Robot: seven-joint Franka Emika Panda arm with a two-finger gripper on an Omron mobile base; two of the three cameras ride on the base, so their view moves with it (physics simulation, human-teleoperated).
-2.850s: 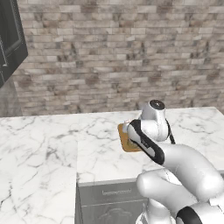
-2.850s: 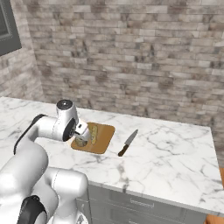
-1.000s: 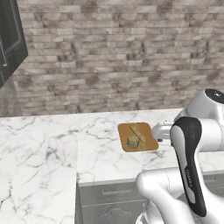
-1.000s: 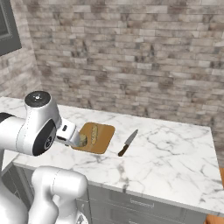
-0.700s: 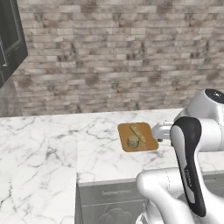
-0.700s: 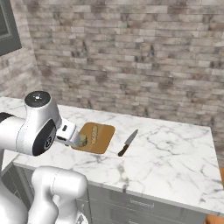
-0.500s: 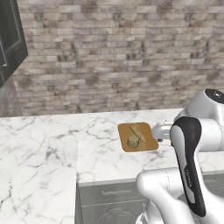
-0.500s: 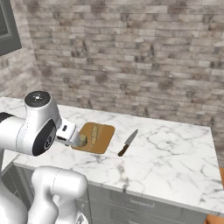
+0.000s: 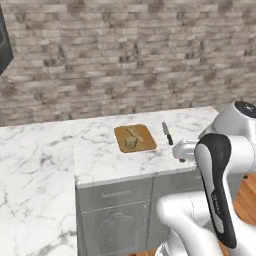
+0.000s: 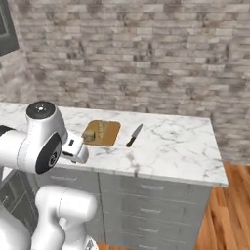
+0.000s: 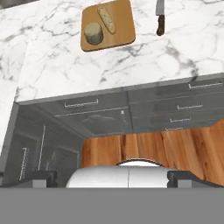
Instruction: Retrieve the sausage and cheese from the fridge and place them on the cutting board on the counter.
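Cutting board (image 9: 135, 138) lies flat on the counter (image 9: 95, 155), toward the brick wall (image 9: 125, 60) side of the marble. In the right base view the board (image 10: 101, 133) sits at about 10 o'clock from frame centre, with the arm's wrist and gripper just in front of its near-left corner.

Two foods rest on the board. In the hand view, board (image 11: 118, 33) at 12 o'clock; on it a round, stubby grey-tan piece (image 11: 92, 33) toward the board's 8 o'clock, and a longer pale tan piece (image 11: 106, 19) lying diagonally toward the board's 12 o'clock. The two are near each other but apart. Colours read washed out; I cannot tell for certain which piece is the sausage and which the cheese. Left base view shows the same pair as small lumps: long one (image 9: 133, 133), round one (image 9: 130, 143).

Knife (image 11: 160, 16) lies on the marble at the board's 3 o'clock, dark handle toward the counter edge, blade toward the wall, clear of the board. Same knife in the left base view (image 9: 166, 133) and right base view (image 10: 134, 135).

Grey drawer fronts (image 11: 175, 107) with slim handles run under the counter; wooden floor (image 11: 153, 146) below them.

Gripper: hand pulled back off the counter edge, over the floor, looking at the counter from a distance. Fingertips show low in the hand view, and the fingers stand wide apart. Nothing visible in its hold.
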